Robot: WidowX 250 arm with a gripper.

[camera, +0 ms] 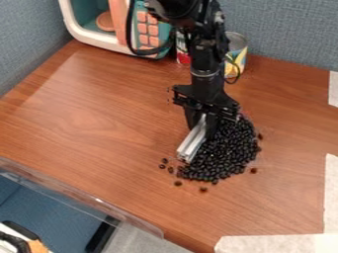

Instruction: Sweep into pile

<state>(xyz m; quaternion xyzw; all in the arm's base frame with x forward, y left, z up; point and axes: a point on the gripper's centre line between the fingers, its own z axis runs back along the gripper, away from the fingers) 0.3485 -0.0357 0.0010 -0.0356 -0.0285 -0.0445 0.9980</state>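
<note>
The black gripper (203,123) hangs right of the middle of the table, shut on a silver metal bar (191,143) that slants down to the left. Dark beans (228,150) lie heaped against the bar's right side, and the gripper hides part of the heap's upper left. Several loose beans (170,169) are scattered just below and left of the bar's lower end, with a few more along the heap's lower and right edges.
A toy microwave (148,37) stands at the back left, and a can (235,54) behind the arm. White paper strips (332,192) lie along the right edge and lower right corner. A clear plastic rim (79,195) borders the table's front left.
</note>
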